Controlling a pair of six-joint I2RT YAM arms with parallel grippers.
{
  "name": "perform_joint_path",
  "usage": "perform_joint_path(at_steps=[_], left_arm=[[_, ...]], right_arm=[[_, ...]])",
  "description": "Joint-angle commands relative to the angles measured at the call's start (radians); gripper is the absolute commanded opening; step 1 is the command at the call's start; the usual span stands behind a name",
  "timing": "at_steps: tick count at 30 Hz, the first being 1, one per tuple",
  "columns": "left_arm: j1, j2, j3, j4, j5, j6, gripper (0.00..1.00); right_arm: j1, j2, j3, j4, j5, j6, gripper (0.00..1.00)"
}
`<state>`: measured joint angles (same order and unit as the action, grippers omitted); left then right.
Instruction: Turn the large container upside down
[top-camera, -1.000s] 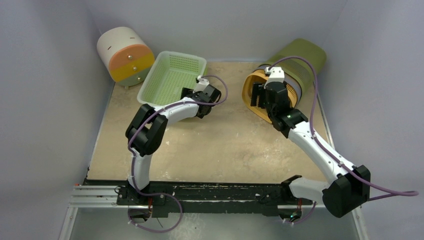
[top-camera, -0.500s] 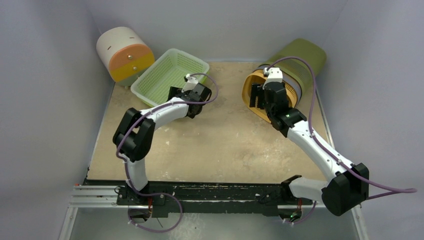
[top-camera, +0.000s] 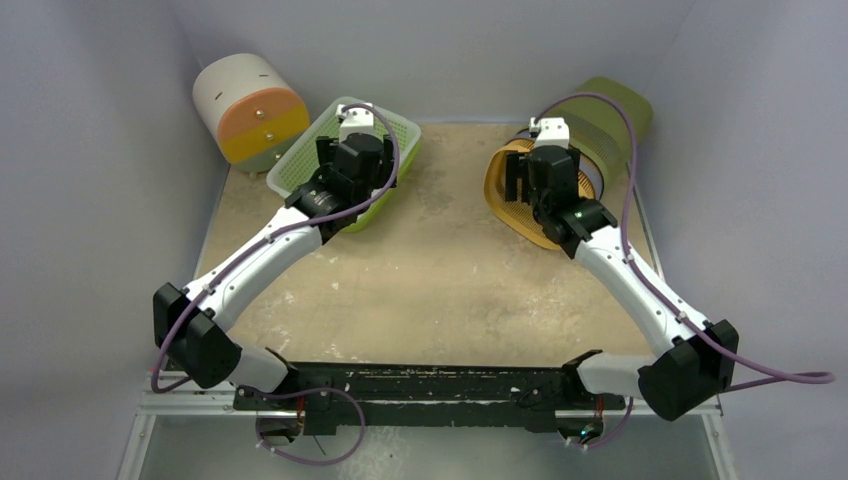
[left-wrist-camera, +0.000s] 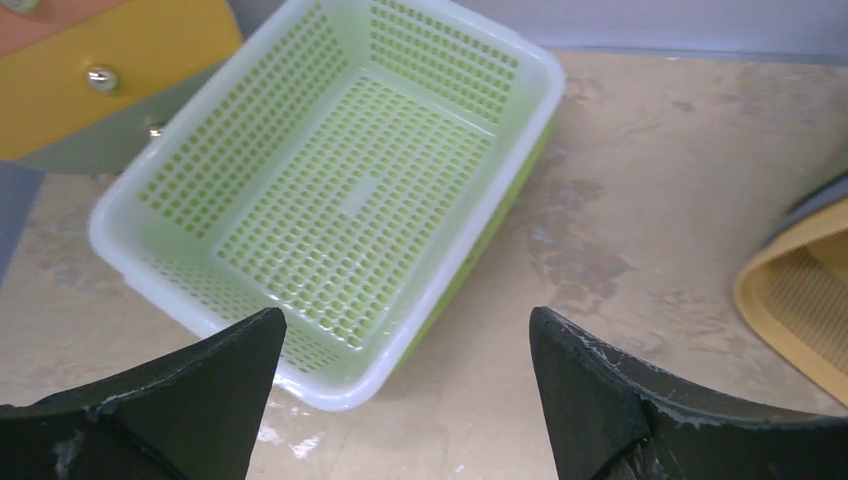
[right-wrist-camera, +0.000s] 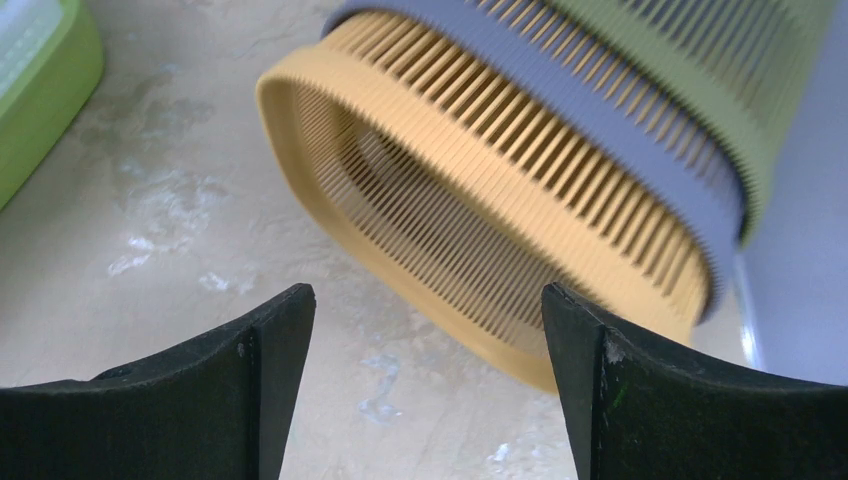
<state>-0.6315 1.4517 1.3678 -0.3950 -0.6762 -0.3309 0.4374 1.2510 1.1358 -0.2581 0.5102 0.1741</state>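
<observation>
Beige table (top-camera: 440, 290) holds large container (top-camera: 612, 125) (lying sideways).

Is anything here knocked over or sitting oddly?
Yes. The tall slatted bin lies on its side by the right wall, with its orange mouth turned toward the middle of the table. The drawer drum in the far left corner stands upright. The green basket sits open side up, and nothing is spilled.

Yellow-blue-green slatted container (top-camera: 607, 113) on side, far right, mouth leftward.
</observation>
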Motion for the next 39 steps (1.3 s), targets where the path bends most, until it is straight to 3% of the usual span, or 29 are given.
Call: perform_joint_path(at_steps=[1,7,9,12,21,25,30,36,39], left_arm=[[-0.002,-0.043,-0.043,0.008,0.177,-0.087,0.89],[-0.003,-0.150,-0.239,0.107,0.282,-0.179,0.89],[-0.005,-0.178,-0.268,0.111,0.287,-0.187,0.89],[-0.005,-0.221,-0.316,0.129,0.300,-0.198,0.89],[-0.005,-0.274,-0.390,0.145,0.320,-0.220,0.89],[-0.005,-0.296,-0.418,0.148,0.318,-0.229,0.89],[-0.005,-0.307,-0.438,0.152,0.317,-0.237,0.89],[-0.007,-0.302,-0.468,0.172,0.326,-0.246,0.89],[-0.007,-0.304,-0.478,0.177,0.326,-0.246,0.89]], right_arm=[[-0.003,0.050,0.174,-0.077,0.141,-0.081,0.86],[-0.006,0.200,0.397,-0.229,0.208,-0.136,0.84],[-0.006,0.212,0.406,-0.246,0.209,-0.144,0.78],[-0.005,0.199,0.389,-0.257,0.228,-0.145,0.72],[-0.005,0.165,0.280,-0.239,0.348,-0.167,0.71],[-0.005,0.183,0.264,-0.258,0.358,-0.137,0.59],[-0.005,0.185,0.217,-0.185,0.424,-0.163,0.53],[-0.005,0.199,0.154,-0.066,0.521,-0.217,0.53],[-0.006,0.212,0.133,-0.027,0.539,-0.232,0.45]])
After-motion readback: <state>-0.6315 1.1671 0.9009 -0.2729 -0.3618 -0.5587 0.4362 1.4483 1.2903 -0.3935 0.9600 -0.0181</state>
